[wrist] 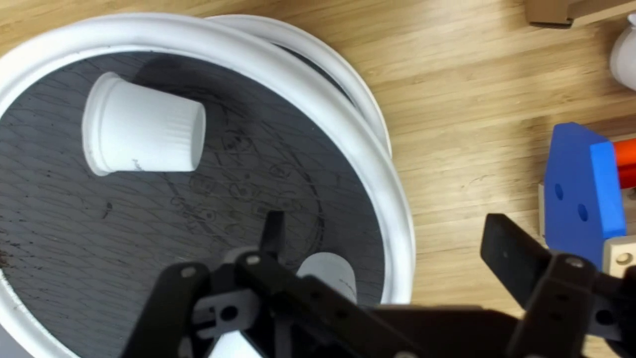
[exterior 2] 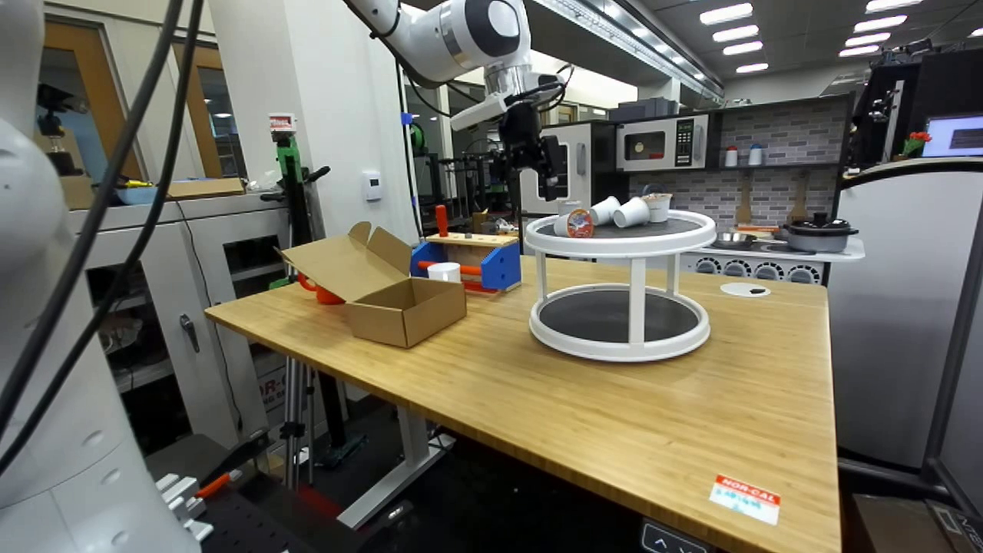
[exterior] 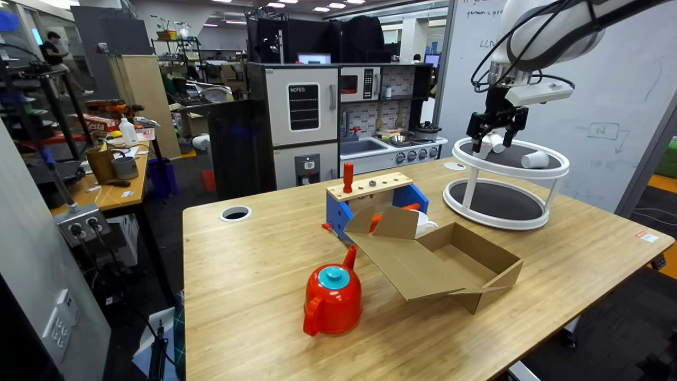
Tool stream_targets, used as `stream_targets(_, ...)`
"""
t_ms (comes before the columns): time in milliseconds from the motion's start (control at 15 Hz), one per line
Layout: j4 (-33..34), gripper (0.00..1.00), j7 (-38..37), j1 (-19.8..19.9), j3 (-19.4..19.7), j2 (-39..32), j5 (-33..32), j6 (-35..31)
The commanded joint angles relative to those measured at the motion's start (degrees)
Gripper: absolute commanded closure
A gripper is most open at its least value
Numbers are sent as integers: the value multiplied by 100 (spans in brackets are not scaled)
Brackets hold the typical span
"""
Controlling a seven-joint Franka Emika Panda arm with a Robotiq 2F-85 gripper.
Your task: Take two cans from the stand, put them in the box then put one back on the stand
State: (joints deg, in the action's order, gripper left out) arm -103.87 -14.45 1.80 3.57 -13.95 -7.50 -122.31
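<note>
Several whitish cans lie or stand on the upper shelf of the stand (exterior: pixel 510 168). One lies on its side near the rim (exterior: pixel 535 160); it also shows in the wrist view (wrist: pixel 144 124). In an exterior view a can lies with its orange-red lid facing out (exterior 2: pixel 577 224), beside other cans (exterior 2: pixel 631 213). My gripper (exterior: pixel 492 143) is open and empty, above the stand's edge. In the wrist view its fingers (wrist: pixel 385 221) are wide apart, and its left linkage partly hides a can (wrist: pixel 333 271). The open cardboard box (exterior 2: pixel 407 315) stands apart from the stand; its visible inside is bare.
A blue and wooden toy rack (exterior: pixel 338 214) with a red peg stands behind the box, near the stand. A white cup (exterior 2: pixel 444 272) stands by it. A red teapot (exterior: pixel 338 301) with a blue cap stands beside the box's raised flap (exterior: pixel 407 259).
</note>
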Motion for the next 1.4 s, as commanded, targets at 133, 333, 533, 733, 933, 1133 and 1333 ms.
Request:
stream_targets(133, 507, 0, 74, -5, 25, -262, 160, 146)
stream_targets(333, 766, 0, 47, 31, 106, -404, 140, 159)
stream_targets(533, 907, 0, 51, 58, 179, -498, 154, 163)
stream_targets(733, 934, 0, 44, 45, 198, -533, 166, 165)
stream_targets(933, 917, 0, 10, 30, 186, -533, 194, 198)
stream_targets(1133, 945, 0, -86, 50, 236, -554, 163, 236)
stream_targets(1333, 922, 0, -121, 94, 283, -534, 219, 275)
